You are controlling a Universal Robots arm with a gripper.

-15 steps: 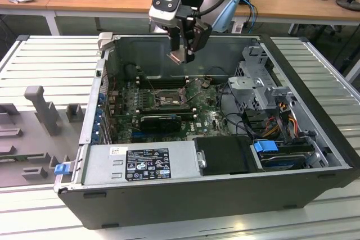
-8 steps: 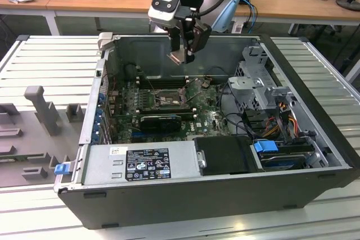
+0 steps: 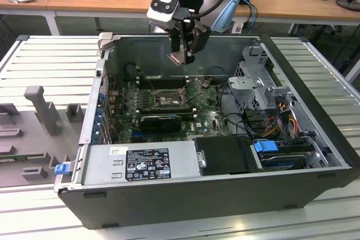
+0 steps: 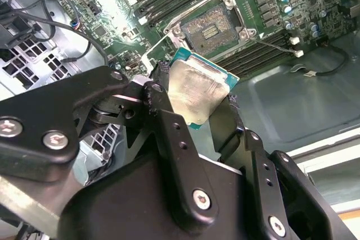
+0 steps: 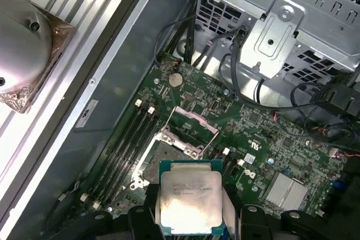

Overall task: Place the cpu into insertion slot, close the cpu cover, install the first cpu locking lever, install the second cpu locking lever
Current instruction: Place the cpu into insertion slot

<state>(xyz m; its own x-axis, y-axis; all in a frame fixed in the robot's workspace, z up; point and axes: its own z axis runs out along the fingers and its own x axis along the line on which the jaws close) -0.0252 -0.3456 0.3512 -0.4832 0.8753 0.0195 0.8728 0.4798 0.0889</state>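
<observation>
Gripper state: your gripper [image 3: 184, 54] is clamped on the cpu [image 3: 178, 58]. In the second wrist view its two fingers [image 4: 169, 125] press on opposite edges of the chip, with the jaws drawn in to the chip's width.
Cpu in the hand: it sits between the fingertips. Its metal face shows in both wrist views, and one end sticks out past the fingertips.
Cpu over the board: in the exterior view you hold it in the air inside the open computer case [image 3: 197, 200], well above the motherboard [image 3: 211, 117] and touching nothing but the fingers.
Cpu against the slot: the insertion slot [image 3: 163, 99] lies below the chip and slightly toward the exterior view's left. Its contact field is bare.
Cpu cover: the cpu cover [image 5: 198, 121] stands swung up off the slot. It is a thin metal frame around a square window.
Cpu look: square and thin, with a dull silvery-grey metal top that is scuffed and smudged, and a teal-green rim around it.
Slot look: square, with a dark, finely dotted middle inside a bright metal surround.
Fingers look: matte black flat bars, with round screw heads set into them.
Board: green and crowded with small parts. Long narrow black memory slots [image 5: 126, 139] run just beside the slot.
Around it: a silvery perforated drive cage [image 5: 281, 26] with black cables [image 5: 247, 82] trailing from it, and a pale slatted table [image 3: 50, 66] under the case.
</observation>
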